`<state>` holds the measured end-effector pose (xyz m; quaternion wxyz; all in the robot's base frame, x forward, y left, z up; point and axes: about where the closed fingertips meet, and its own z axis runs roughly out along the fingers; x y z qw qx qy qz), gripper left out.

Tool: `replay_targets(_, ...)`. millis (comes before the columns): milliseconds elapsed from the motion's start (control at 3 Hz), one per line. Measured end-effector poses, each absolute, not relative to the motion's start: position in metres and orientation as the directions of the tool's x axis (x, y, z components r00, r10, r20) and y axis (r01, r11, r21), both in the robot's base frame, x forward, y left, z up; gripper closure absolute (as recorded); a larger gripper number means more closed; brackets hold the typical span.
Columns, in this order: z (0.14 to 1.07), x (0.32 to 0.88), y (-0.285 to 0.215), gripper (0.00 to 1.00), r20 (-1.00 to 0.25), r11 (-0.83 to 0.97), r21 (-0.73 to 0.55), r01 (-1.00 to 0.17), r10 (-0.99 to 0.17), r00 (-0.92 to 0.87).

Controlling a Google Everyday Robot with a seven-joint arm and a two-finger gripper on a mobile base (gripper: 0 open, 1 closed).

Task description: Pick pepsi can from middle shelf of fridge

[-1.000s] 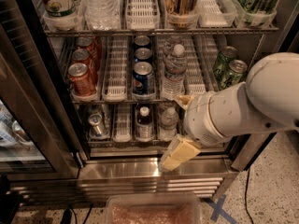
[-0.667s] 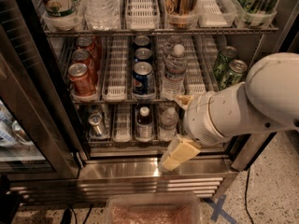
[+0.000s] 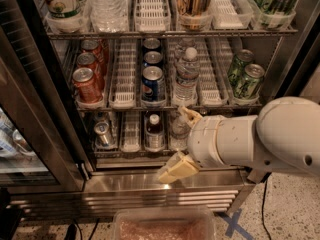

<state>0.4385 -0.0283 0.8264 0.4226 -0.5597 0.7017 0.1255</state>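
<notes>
One change to log: the gripper [image 3: 173, 143] sits slightly further left and lower than a second ago. Nothing on the racks has moved. Its two tan fingers [image 3: 177, 169] are spread wide apart with nothing between them. It hangs at the near side of the fridge [image 3: 125, 181], in front of the lower rack, below the middle shelf [image 3: 215, 91] and a little right of the can's lane.

Meaning for you: by this showing the approach is barely begun. The gripper has not yet entered the cabinet, and it likely needs to rise and go a bit left to come level with the target.

Item: pepsi can [image 3: 153, 84].
- Location: middle shelf, centre lane, nearest the front edge, upright.
- Finish: dark blue body, round red-white-blue logo facing you, silver top.
- Behind it: two more dark cans in line, farther in.

Neighbours:
- Left: a white slotted lane, then red cans [image 3: 87, 84].
- Right: a water bottle [image 3: 187, 76] just beside it.
- Far right: green cans [image 3: 245, 76], well apart.

Handling note: the bottle stands close, so you probably have little room for the right-hand finger.
</notes>
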Motion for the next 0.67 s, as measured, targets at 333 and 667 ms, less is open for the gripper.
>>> replay_targets(333,0.831,0.45,-0.015,0.0,-0.799,0.411,-0.332,-0.849,-0.601,0.021)
replay_targets(667,0.836,0.461,-0.002,0.0,-0.848,0.492,-0.322,-0.809,-0.529,0.016)
